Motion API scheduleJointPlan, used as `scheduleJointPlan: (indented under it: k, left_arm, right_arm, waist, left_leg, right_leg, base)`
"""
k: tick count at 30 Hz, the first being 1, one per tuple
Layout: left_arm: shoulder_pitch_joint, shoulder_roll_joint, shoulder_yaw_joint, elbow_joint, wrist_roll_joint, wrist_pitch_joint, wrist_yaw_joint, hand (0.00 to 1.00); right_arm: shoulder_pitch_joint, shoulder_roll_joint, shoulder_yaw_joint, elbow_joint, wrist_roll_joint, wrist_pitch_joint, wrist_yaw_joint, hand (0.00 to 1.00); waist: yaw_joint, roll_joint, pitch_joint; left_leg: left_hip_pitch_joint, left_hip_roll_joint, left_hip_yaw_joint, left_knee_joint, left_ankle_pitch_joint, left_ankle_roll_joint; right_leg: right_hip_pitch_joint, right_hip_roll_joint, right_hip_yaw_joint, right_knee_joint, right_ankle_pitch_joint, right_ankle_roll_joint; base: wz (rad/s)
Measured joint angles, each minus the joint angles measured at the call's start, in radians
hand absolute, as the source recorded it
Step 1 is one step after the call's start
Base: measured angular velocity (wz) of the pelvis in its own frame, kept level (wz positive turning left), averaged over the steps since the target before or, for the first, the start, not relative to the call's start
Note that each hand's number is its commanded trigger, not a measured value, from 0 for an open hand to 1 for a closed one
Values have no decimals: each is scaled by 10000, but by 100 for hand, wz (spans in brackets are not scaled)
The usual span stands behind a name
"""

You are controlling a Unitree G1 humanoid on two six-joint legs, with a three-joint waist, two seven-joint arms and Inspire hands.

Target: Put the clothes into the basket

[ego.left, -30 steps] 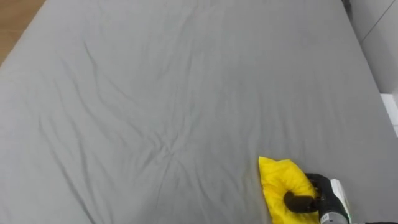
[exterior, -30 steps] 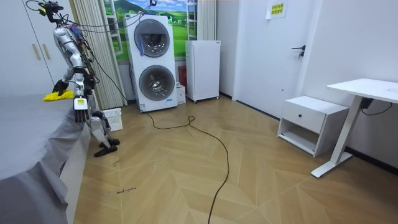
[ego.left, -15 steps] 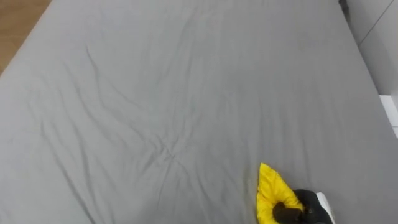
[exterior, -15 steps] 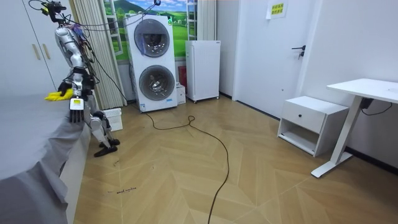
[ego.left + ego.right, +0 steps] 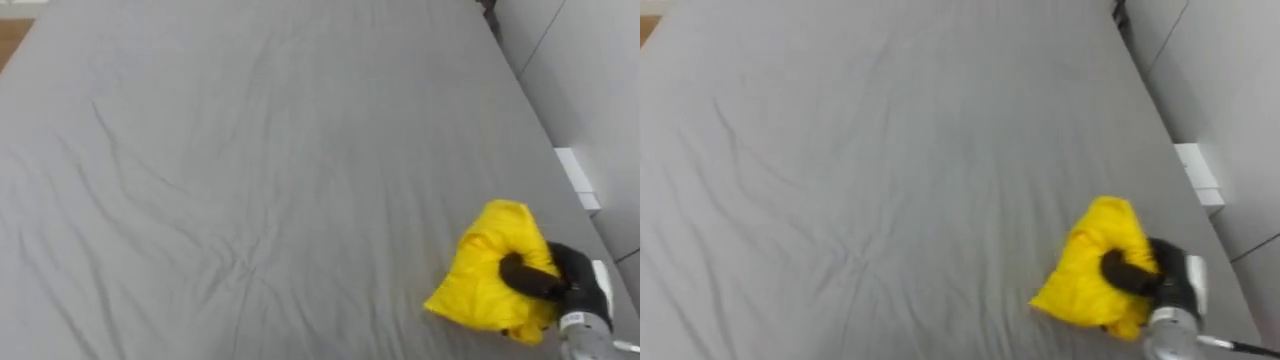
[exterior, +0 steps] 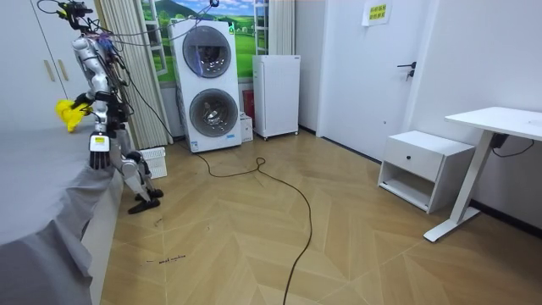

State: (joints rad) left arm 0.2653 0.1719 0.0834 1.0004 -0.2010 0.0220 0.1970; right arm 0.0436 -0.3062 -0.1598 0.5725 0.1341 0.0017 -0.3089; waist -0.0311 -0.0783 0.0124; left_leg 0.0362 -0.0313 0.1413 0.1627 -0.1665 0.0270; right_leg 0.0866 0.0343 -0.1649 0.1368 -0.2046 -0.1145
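Observation:
A crumpled yellow garment [image 5: 485, 272] is bunched in my right hand [image 5: 562, 284], whose dark fingers curl round it low on the right. It hangs just above the grey bed sheet [image 5: 250, 150]. In the room view I stand at the bed's edge with the yellow garment [image 6: 66, 111] raised to about waist height. My left hand [image 6: 98, 146] hangs by my side with straight fingers and holds nothing. A white slatted basket [image 6: 153, 161] stands on the floor by my feet.
The wide bed has a wall close on its right. Behind me stand a stacked washer and dryer [image 6: 208, 85] and a white cabinet [image 6: 276, 95]. A bedside unit [image 6: 423, 169] and a desk [image 6: 500, 127] lie across the wooden floor.
My right hand has lifted the yellow garment off the sheet, from low on the bed up to about waist height. The head camera has shifted as well.

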Motion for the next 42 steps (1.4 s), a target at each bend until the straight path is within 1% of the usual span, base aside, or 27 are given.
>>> scheduleJointPlan:
  k: [1, 2, 3, 5, 6, 8, 9, 10, 11, 14, 16, 17, 19, 21, 22, 24, 26, 27, 29, 31, 32, 33, 34, 36, 38, 40, 42]
  left_arm:
    - [65, 0, 11, 5, 2, 17, -62, 0]
    - [146, 0, 11, 8, 2, 83, -120, 0]
    - [201, 2, 59, 7, 26, 186, -126, 0]
    - [260, 14, 215, 12, 330, 286, -161, 0]
    - [282, 13, 318, 12, 580, 404, -192, 0]
    - [295, 17, 358, 12, 833, 539, -222, 0]
    - [295, 29, 359, 12, 873, 584, -229, 0]
    - [315, 46, 384, 12, 994, 646, -244, 0]
    - [311, 51, 504, 2, 1244, 748, -253, 0]
    - [215, 76, 706, 17, 1524, 917, -291, 0]
    - [126, 82, 699, 18, 1520, 1004, -304, 0]
    - [43, 84, 672, 18, 1520, 1106, -320, 0]
    - [-132, 84, 685, 19, 1522, 1312, -366, 0]
    - [-320, 86, 684, 121, 1522, 1377, -481, 0]
    - [-361, 87, 682, 162, 1522, 1380, -517, 0]
    - [-649, 122, 452, 438, 1440, 1461, -507, 0]
    - [-1016, 147, 203, 793, 1387, 1466, -474, 0]
    - [-1190, 146, 56, 953, 1391, 1467, -461, 0]
    - [-1281, 171, -220, 989, 1341, 1467, -388, 0]
    - [-1494, 181, -363, 1027, 1117, 1467, -326, 0]
    - [-1725, 181, -520, 1156, 987, 1464, -298, 0]
    - [-1960, 180, -629, 1353, 945, 1463, -285, 0]
    - [-2043, 183, -666, 1422, 944, 1463, -265, 0]
    - [-2345, 182, -938, 1681, 707, 1438, -148, 0]
    - [-2512, 185, -1185, 1754, 410, 1412, -113, 0]
    - [-2619, 186, -1292, 1768, 344, 1347, -113, 0]
    - [-2741, 187, -1504, 1763, 308, 1225, -115, 0]
  right_arm:
    - [41, -51, -267, 10, 106, 1, -134, 100]
    - [88, -84, -393, 9, 252, 6, -218, 100]
    - [137, -94, -479, 8, 378, 8, -248, 100]
    - [232, -94, -586, 9, 504, 105, -250, 100]
    - [281, -101, -667, 10, 487, 205, -251, 100]
    - [292, -100, -834, 9, 492, 238, -258, 100]
    - [325, -99, -893, 10, 499, 237, -263, 100]
    - [378, -99, -985, 33, 477, 237, -270, 100]
    - [404, -100, -1014, 63, 472, 237, -275, 100]
    - [530, -99, -1077, 455, 524, 239, -279, 100]
    - [551, -102, -1096, 753, 609, 358, -295, 100]
    - [533, -104, -1096, 904, 627, 484, -301, 100]
    - [465, -103, -1116, 1211, 633, 542, -294, 100]
    - [321, -106, -1437, 1789, 579, 565, -311, 100]
    - [265, -112, -1522, 1931, 571, 566, -362, 100]
    - [-253, -192, -1679, 2677, 654, 542, -636, 100]
    - [-629, -307, -1678, 3338, 694, 534, -864, 100]
    - [-815, -375, -1675, 3674, 700, 528, -950, 100]
    - [-1100, -399, -1672, 3981, 728, 480, -1077, 100]
    - [-1304, -437, -1675, 4223, 953, 408, -1222, 100]
    - [-1496, -493, -1679, 4432, 1077, 399, -1312, 100]
    - [-1681, -522, -1680, 4668, 1140, 349, -1358, 100]
    - [-1803, -523, -1680, 4822, 1149, 316, -1386, 100]
    - [-2189, -537, -1674, 5163, 1191, 244, -1594, 100]
    - [-2407, -558, -1663, 5330, 1334, 112, -1763, 100]
    - [-2613, -588, -1663, 5661, 1554, -1, -1876, 100]
    - [-2917, -626, -1658, 5968, 1733, -8, -2006, 100]
  waist:
    - [-3, -22, 17]
    - [-28, -27, 9]
    - [-159, -36, 1]
    - [-247, -47, 5]
    - [-307, -61, 1]
    - [-549, -58, -8]
    - [-582, -22, -29]
    - [-577, -45, -35]
    - [-616, -72, -23]
    - [-727, -129, -72]
    - [-742, -96, -82]
    - [-733, -47, -101]
    - [-754, 48, -123]
    - [-862, 184, -110]
    - [-878, 221, -100]
    - [-1116, 411, -49]
    - [-1110, 550, 5]
    - [-1111, 660, -1]
    - [-1142, 764, -6]
    - [-1267, 945, 56]
    - [-1275, 1050, 111]
    - [-1268, 1129, 135]
    - [-1257, 1149, 135]
    - [-1251, 1292, 153]
    - [-1233, 1408, 144]
    - [-1076, 1466, 133]
    - [-999, 1619, 147]
  left_leg:
    - [78, 16, 94, -2, -1, -1]
    - [133, 32, 219, 4, -1, -1]
    - [164, 37, 239, 5, -1, -1]
    - [184, 61, 353, 5, -1, -1]
    - [175, 81, 559, 13, -1, -1]
    - [103, 98, 836, 11, -1, -1]
    - [101, 107, 913, 10, -1, -1]
    - [101, 127, 1048, 11, -1, -1]
    - [78, 139, 1043, 12, -1, -1]
    - [-122, 178, 1152, 16, -2, 0]
    - [-327, 208, 1255, 66, -2, 0]
    - [-477, 230, 1301, 80, -2, 0]
    - [-797, 256, 1344, 121, -2, 1]
    - [-1190, 288, 1439, 215, -2, 3]
    - [-1274, 307, 1576, 237, -3, 6]
    - [-1785, 403, 1909, 469, -43, 80]
    - [-2158, 447, 2154, 556, -5, 175]
    - [-2414, 469, 2213, 603, 14, 207]
    - [-2836, 484, 2412, 657, 55, 277]
    - [-3359, 533, 2404, 862, 83, 323]
    - [-3639, 541, 2419, 911, 125, 391]
    - [-3845, 529, 2443, 920, 149, 431]
    - [-3945, 523, 2469, 927, 154, 438]
    - [-4374, 543, 2664, 1030, 180, 482]
    - [-4762, 535, 2685, 1128, 203, 520]
    - [-4982, 515, 2699, 1135, 230, 542]
    - [-5311, 486, 2685, 1152, 301, 573]
  right_leg:
    - [2, 14, 150, 19, 0, 0]
    - [3, 20, 273, 35, 0, -1]
    - [0, 25, 338, 51, 0, -1]
    - [-42, 39, 490, 83, -1, -2]
    - [-112, 40, 578, 155, -3, -5]
    - [-221, 40, 597, 200, -2, -4]
    - [-245, 42, 630, 219, -1, -4]
    - [-330, 53, 764, 311, -1, -3]
    - [-392, 68, 849, 335, 7, 0]
    - [-670, 105, 944, 362, 47, 2]
    - [-899, 120, 1021, 421, 103, 6]
    - [-1116, 148, 1148, 558, 124, 12]
    - [-1550, 179, 1295, 748, 159, 22]
    - [-1948, 178, 1327, 939, 204, 32]
    - [-2095, 183, 1371, 1017, 211, 36]
    - [-2671, 200, 1463, 1247, 237, 47]
    - [-3162, 231, 1661, 1415, 298, 77]
    - [-3498, 260, 1799, 1495, 366, 92]
    - [-4082, 265, 1949, 1768, 405, 110]
    - [-4523, 275, 1947, 1801, 534, 121]
    - [-4819, 278, 1973, 1858, 603, 129]
    - [-5112, 282, 2039, 1985, 613, 142]
    - [-5265, 283, 2074, 2080, 612, 143]
    - [-5810, 279, 2173, 2311, 611, 149]
    - [-6254, 272, 2234, 2495, 620, 162]
    - [-6564, 281, 2321, 2633, 650, 155]
    - [-6936, 256, 2325, 2753, 669, 158]
  base:
    - [-37]
    - [-38]
    - [-25]
    - [-23]
    - [-23]
    - [-6]
    - [-15]
    - [-25]
    - [-24]
    - [-10]
    - [-16]
    - [-23]
    - [-23]
    - [-11]
    - [-14]
    - [-17]
    - [-26]
    - [-34]
    - [-30]
    - [-8]
    - [-8]
    - [-11]
    - [-14]
    - [-14]
    - [-10]
    - [-9]
    - [2]
